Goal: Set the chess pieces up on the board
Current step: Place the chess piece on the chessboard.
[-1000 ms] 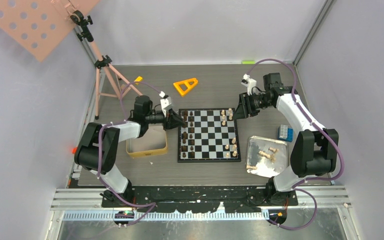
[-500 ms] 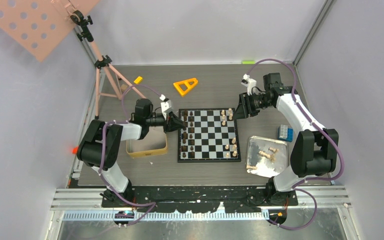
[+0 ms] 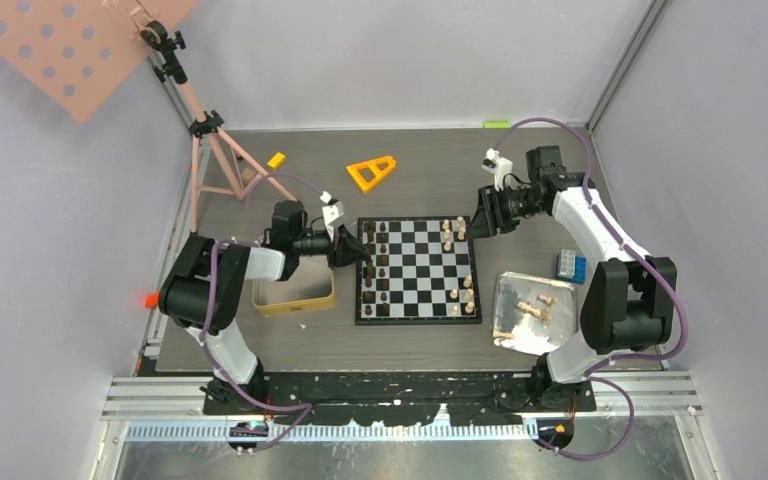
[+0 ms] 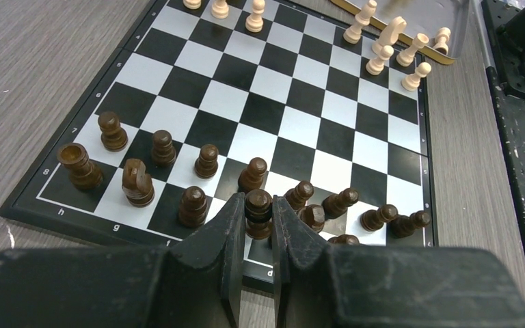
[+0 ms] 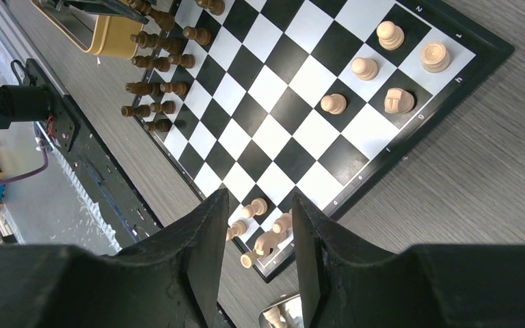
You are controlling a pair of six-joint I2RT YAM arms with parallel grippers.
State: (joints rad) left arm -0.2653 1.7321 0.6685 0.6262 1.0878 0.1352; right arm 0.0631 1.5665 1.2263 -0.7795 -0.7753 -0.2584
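Your left gripper (image 4: 254, 222) pinches a dark brown wooden chessman (image 4: 258, 205).
The black-and-grey checkered square chessboard (image 3: 420, 275) lies mid-table, and the pinched piece sits at its 9 o'clock edge among the other dark pieces (image 4: 205, 160). Your right gripper (image 5: 258, 232), fingers spread and empty, hovers over the board's 1 o'clock corner.

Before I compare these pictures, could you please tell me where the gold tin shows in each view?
Top view: the gold tin sits on the table just left of the chessboard.
Left wrist view: not in it.
Right wrist view: the gold tin is in the top left corner, just past the chessboard.
Shared landmark: the chessboard, seen in all three views.
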